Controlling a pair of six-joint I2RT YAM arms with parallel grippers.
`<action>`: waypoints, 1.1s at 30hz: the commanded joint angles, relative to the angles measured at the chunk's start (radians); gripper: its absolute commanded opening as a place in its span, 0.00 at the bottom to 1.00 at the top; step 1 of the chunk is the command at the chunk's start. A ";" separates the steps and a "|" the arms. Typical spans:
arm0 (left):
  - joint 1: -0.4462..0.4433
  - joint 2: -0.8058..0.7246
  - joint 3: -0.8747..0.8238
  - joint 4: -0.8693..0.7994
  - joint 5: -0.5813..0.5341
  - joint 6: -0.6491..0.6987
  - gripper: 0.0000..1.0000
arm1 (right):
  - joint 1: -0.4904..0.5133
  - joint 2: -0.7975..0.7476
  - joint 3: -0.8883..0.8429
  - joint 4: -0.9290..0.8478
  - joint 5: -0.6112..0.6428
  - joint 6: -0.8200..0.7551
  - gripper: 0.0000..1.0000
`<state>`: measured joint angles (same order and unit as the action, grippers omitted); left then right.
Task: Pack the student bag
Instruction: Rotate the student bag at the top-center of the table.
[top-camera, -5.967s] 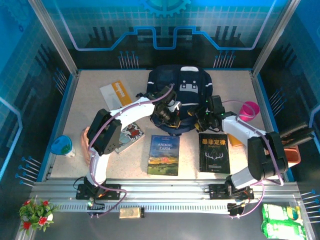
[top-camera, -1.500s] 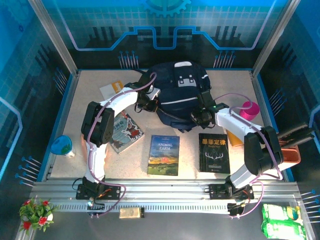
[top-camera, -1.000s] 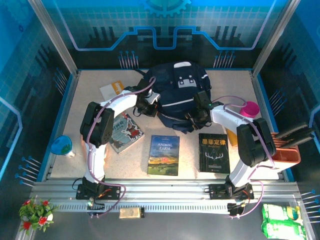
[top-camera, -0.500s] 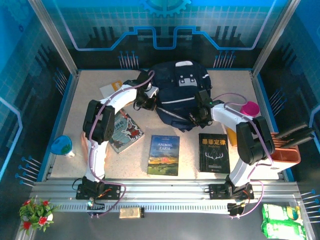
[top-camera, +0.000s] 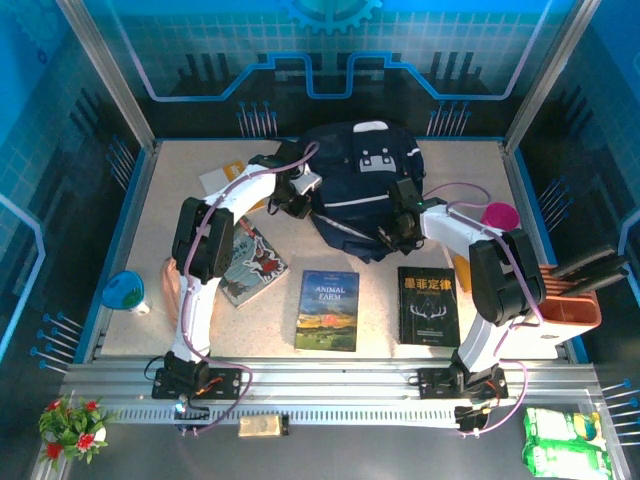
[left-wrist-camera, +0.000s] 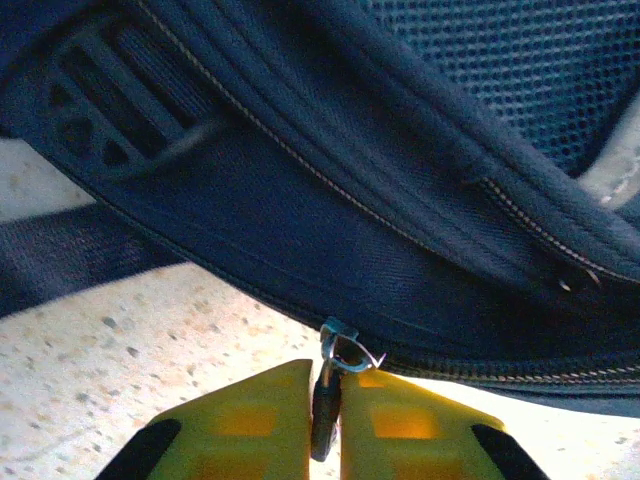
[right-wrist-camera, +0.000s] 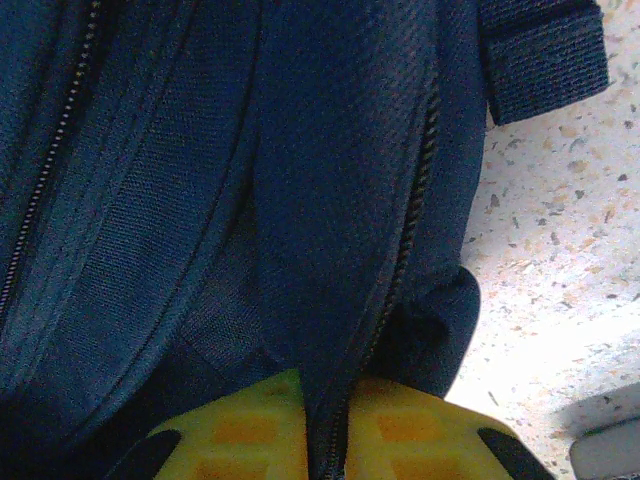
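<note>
The navy student bag (top-camera: 362, 190) lies at the far middle of the table (top-camera: 380, 320), with books (top-camera: 327, 310) nearer us. The left gripper (left-wrist-camera: 325, 400) is nearly shut, pinching the zipper pull (left-wrist-camera: 324, 410). The right gripper (right-wrist-camera: 322, 415) pinches a fabric fold (right-wrist-camera: 320, 250) beside a zipper. We judge the pull should travel along its track while the right gripper braces the cloth taut.

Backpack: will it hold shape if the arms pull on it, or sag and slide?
Probably floppy: the backpack fabric bunches in the right gripper. Likely to drag on the smooth-looking table if the left gripper tugs its zipper pull.
</note>
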<state>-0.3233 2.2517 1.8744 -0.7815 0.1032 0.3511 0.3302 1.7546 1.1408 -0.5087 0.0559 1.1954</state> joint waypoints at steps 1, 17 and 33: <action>0.036 0.035 0.075 0.023 -0.051 0.073 0.18 | -0.026 0.020 -0.001 -0.098 0.070 -0.025 0.15; 0.040 -0.028 0.135 0.024 -0.128 -0.220 0.55 | -0.002 -0.061 0.023 -0.012 0.025 -0.167 0.31; 0.081 -0.652 -0.505 0.224 -0.224 -0.660 0.99 | 0.259 -0.201 0.086 -0.104 0.171 -0.590 0.75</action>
<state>-0.2684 1.6470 1.4487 -0.5854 -0.1055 -0.2142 0.5289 1.5616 1.2148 -0.5388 0.1555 0.7216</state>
